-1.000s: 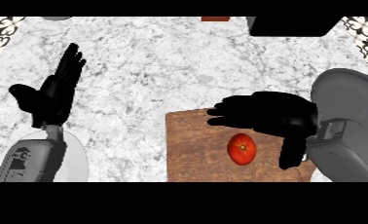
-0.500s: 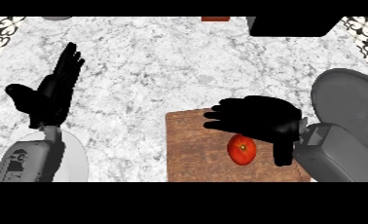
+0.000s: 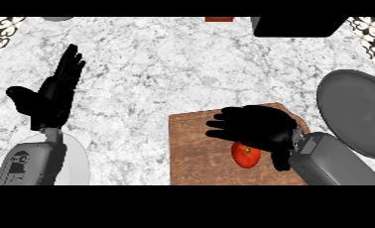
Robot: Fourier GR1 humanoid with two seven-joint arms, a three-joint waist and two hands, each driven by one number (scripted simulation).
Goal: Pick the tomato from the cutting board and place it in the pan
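Fingers straight and upright, my left hand (image 3: 51, 98) is resting at the frame's left. At lower centre-right, my right hand (image 3: 256, 128) is hovering, fingers slightly curled, over the tomato (image 3: 246, 155) lying on the cutting board (image 3: 198, 147). I'm seeing the pan (image 3: 348, 110) at the right edge.

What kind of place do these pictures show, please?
Most likely a kitchen counter: a marble-patterned worktop, a wooden cutting board with a tomato on it, and a grey pan at the right edge.
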